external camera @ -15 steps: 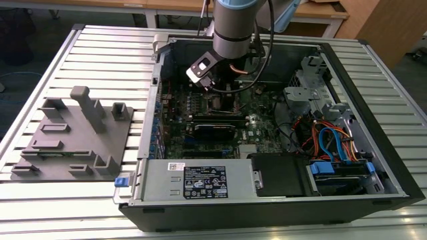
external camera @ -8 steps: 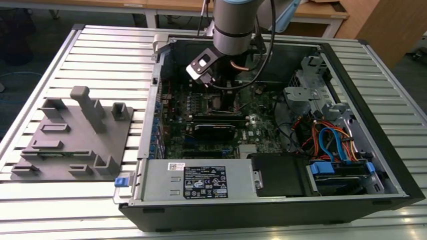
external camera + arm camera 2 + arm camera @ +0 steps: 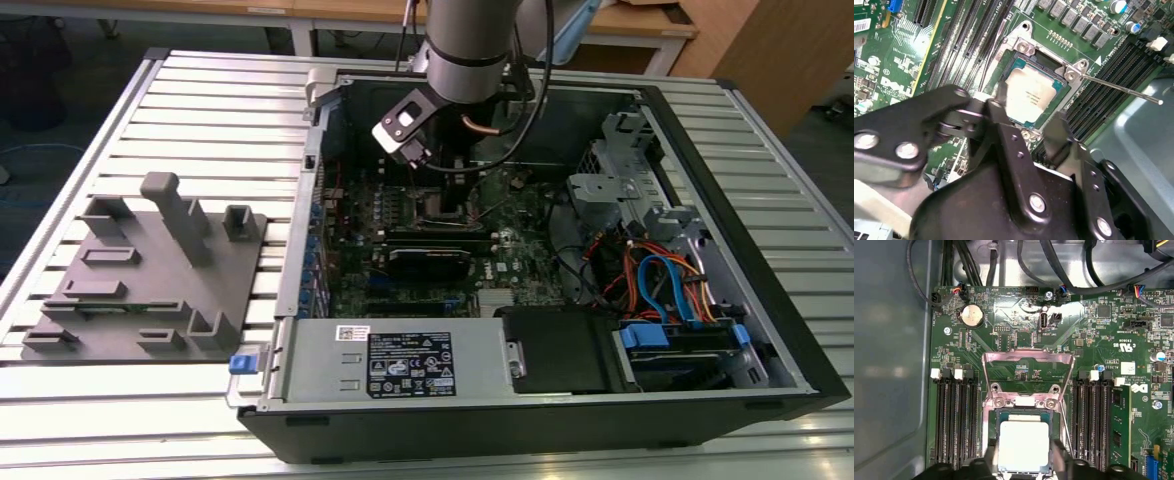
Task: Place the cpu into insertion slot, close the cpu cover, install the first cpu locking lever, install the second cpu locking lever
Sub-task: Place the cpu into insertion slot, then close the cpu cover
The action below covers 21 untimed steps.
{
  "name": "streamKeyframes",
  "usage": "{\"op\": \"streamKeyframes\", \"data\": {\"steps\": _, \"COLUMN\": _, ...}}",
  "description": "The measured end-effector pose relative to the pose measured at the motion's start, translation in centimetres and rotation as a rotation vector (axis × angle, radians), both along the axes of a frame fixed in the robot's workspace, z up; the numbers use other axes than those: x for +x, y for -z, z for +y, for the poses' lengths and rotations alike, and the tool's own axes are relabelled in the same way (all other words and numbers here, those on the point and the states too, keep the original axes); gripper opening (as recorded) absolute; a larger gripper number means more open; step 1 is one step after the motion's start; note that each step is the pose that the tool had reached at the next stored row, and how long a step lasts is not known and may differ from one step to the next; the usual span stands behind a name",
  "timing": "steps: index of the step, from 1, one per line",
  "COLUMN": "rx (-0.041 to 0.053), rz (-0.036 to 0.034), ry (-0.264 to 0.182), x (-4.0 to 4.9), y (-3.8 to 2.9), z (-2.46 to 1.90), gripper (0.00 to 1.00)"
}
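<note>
First wrist view | fingers [image 3: 1059,465] apart above cpu [image 3: 1023,445] at insertion slot [image 3: 1024,414] | risk: slight tilt or offset, probably seats crooked

I see the computer case [image 3: 787,330] lying open on the table [image 3: 200,110]. A tray of blocks [image 3: 127,315] sits beside it, on the exterior view's left. The circuit board [image 3: 521,270] lies flat inside the case. In the first wrist view, the cpu [image 3: 1023,445] sits in the insertion slot [image 3: 1004,415]. The cpu cover [image 3: 1028,358] stands open at one edge of the slot. Long memory slots [image 3: 956,420] run along both sides. My gripper [image 3: 1029,112] hangs right above the cpu, with its fingers apart and not touching it. A thin lever [image 3: 1119,88] sticks out beside the slot.
</note>
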<state>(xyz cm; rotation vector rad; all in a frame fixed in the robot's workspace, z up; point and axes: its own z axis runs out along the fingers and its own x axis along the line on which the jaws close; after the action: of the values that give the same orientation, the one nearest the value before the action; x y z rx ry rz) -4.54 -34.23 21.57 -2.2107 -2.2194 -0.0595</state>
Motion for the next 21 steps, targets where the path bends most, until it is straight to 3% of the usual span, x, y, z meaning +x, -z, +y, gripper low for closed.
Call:
{"op": "streamKeyframes", "data": {"steps": 1, "rx": -0.0001, "rz": 0.0001, "ry": 0.000, "x": 0.00, "y": -0.01, "z": 0.00, "gripper": 0.53}}
{"op": "streamKeyframes", "data": {"steps": 3, "rx": -0.0003, "rz": 0.0001, "ry": 0.000, "x": 0.00, "y": -0.02, "z": 0.00, "gripper": 0.42}}
{"op": "streamKeyframes", "data": {"steps": 4, "rx": -0.0002, "rz": 0.0002, "ry": 0.000, "x": 0.00, "y": -0.02, "z": 0.00, "gripper": 0.42}}
{"op": "streamKeyframes", "data": {"steps": 6, "rx": -0.0003, "rz": 0.0002, "ry": 0.000, "x": 0.00, "y": -0.03, "z": 0.00, "gripper": 0.30}}
{"op": "streamKeyframes", "data": {"steps": 7, "rx": -0.0003, "rz": 0.0002, "ry": 0.000, "x": 0.00, "y": -0.03, "z": 0.00, "gripper": 0.30}}
{"op": "streamKeyframes", "data": {"steps": 11, "rx": -0.0003, "rz": 0.0002, "ry": 0.000, "x": 0.00, "y": -0.04, "z": 0.00, "gripper": 0.12}}
{"op": "streamKeyframes", "data": {"steps": 21, "rx": -0.0003, "rz": 0.0002, "ry": 0.000, "x": 0.00, "y": -0.10, "z": 0.00, "gripper": 0.10}}
